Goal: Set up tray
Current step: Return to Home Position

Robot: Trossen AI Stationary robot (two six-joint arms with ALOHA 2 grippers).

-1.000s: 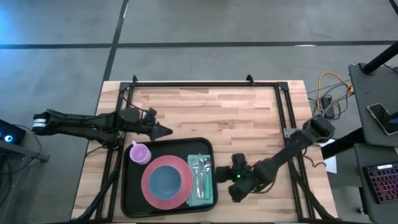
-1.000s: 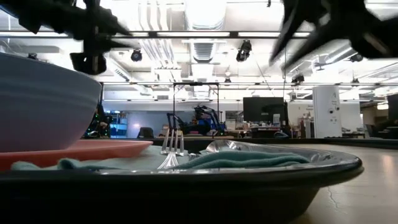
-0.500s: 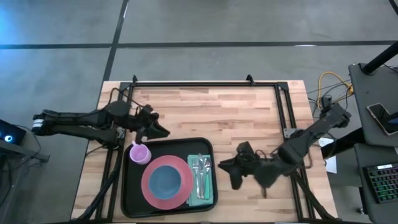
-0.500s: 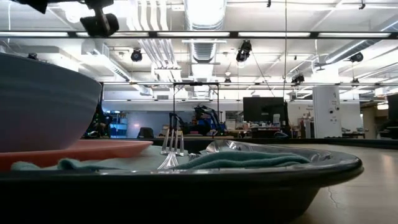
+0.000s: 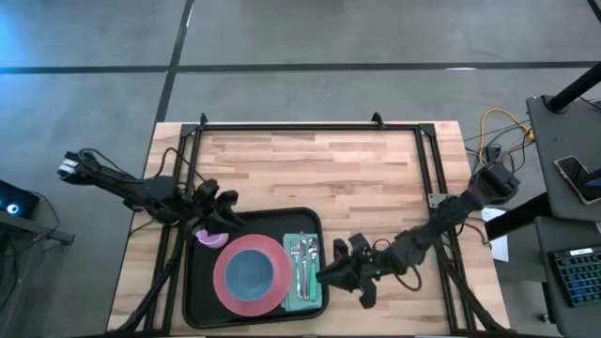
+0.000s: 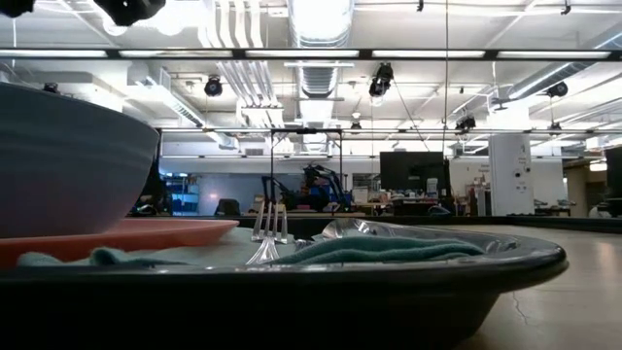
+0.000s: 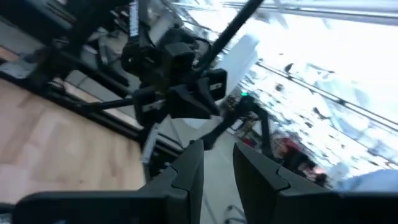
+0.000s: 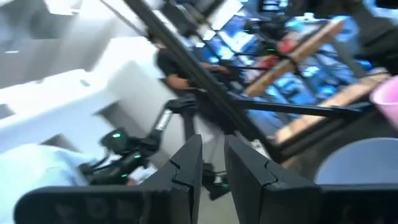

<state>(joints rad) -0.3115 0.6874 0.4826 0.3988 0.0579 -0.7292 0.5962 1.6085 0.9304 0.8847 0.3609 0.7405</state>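
Observation:
The black tray point(image 5: 199, 282) lies at the table's near left. On it are a pink plate point(image 5: 225, 282) carrying a blue bowl point(image 5: 249, 274), a pink cup point(image 5: 210, 238) and a teal napkin point(image 5: 314, 282) with cutlery point(image 5: 300, 263) on top. My left gripper point(image 5: 228, 222) hangs high over the tray's far left corner, above the cup and partly hiding it. Its fingers point(image 7: 189, 171) stand a narrow gap apart with nothing between them. My right gripper point(image 5: 324, 275) floats level beside the tray's right rim, pointing at the napkin, fingers point(image 8: 189, 165) slightly apart and bare.
A black metal frame point(image 5: 310, 127) runs along the table's far edge and down both sides. Bare wood point(image 5: 319, 169) lies beyond the tray and to its right. Cables point(image 5: 493, 141) and equipment point(image 5: 573, 178) sit past the right edge.
My left gripper has moved from the tray's far edge toward the near side and slightly left, risen and tipped upward; it now hangs over the cup. My right gripper has risen and swung from pointing down to level, ending beside the tray's right rim. The tray's things have stayed put.

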